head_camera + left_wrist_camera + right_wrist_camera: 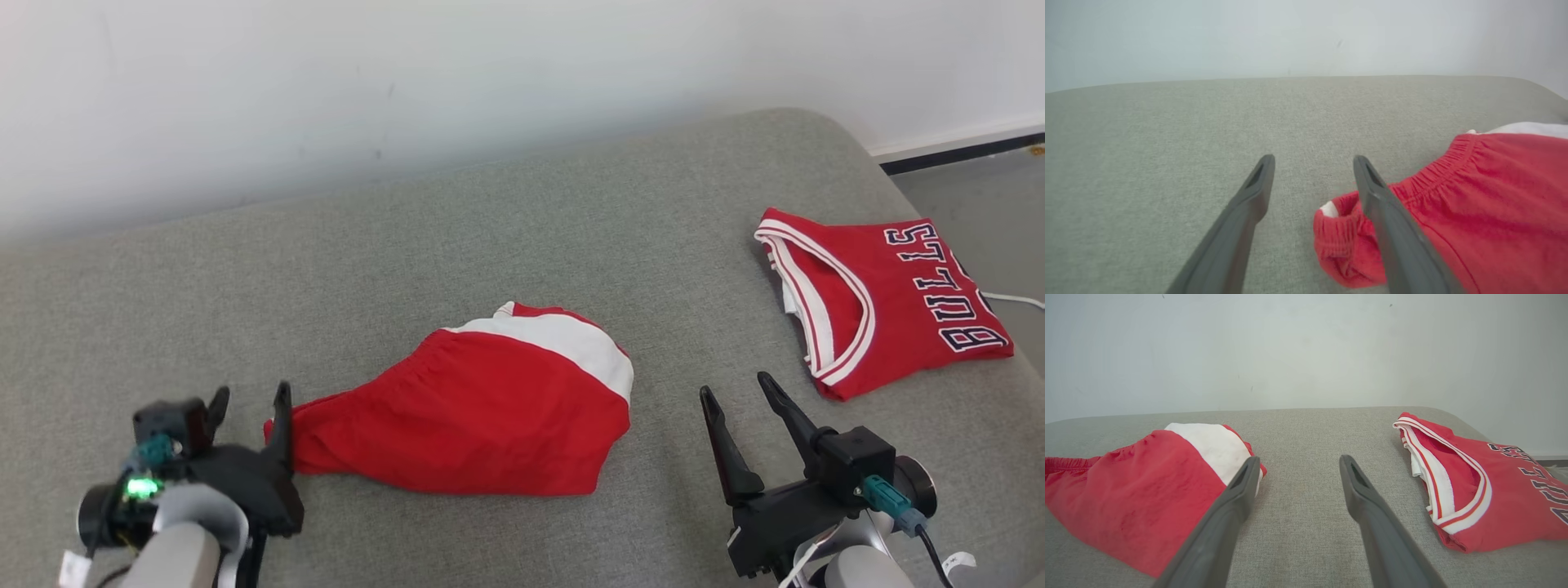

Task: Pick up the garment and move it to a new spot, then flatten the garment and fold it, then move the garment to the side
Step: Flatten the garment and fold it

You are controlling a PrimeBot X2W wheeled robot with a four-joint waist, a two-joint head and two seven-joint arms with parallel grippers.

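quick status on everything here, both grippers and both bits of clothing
left gripper: open, at the waistband end of the shorts, gripping nothing
right gripper: open, empty, over bare cushion between the two garments
red shorts: lying on the grey cushion, held by neither gripper, waistband corner rumpled
red Bulls jersey: folded, lying on the cushion's right side, untouched

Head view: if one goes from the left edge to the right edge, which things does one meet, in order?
left gripper → red shorts → right gripper → red Bulls jersey
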